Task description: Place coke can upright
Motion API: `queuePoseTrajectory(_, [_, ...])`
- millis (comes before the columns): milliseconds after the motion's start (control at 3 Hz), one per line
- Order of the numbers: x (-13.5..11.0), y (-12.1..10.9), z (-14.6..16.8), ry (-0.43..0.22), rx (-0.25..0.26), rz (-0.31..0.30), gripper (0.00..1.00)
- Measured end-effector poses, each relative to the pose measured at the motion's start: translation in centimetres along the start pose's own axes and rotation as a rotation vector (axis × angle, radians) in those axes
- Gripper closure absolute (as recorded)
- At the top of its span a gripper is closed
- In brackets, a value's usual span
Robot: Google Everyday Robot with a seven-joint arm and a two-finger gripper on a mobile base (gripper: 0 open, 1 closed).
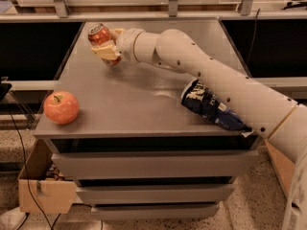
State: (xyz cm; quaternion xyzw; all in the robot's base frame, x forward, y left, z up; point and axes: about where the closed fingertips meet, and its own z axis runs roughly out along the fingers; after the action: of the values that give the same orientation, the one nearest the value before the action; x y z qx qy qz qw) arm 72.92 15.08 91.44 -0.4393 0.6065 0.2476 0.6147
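Observation:
The coke can (pixel 99 35) is a red-orange can with a silver top, held tilted to the upper left over the far left part of the grey table (pixel 139 99). My gripper (pixel 108 49) is shut on the can's lower half, at the end of the white arm that reaches in from the right. The can's bottom end is close to the tabletop, and I cannot tell whether it touches.
A red apple (pixel 61 107) sits at the table's front left corner. A dark blue chip bag (pixel 211 108) lies at the front right, partly under my arm. A cardboard box (pixel 41 186) stands on the floor at the left. Drawers are below the tabletop.

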Motion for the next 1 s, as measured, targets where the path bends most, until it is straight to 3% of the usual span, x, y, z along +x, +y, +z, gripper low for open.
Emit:
queuePoseTrajectory(667, [0.82,0.27,-0.14,-0.019,0.006,0.054,1.00])
queuePoseTrajectory(1000, [0.92,0.32,-0.20,-0.029,0.011,0.068,0.83])
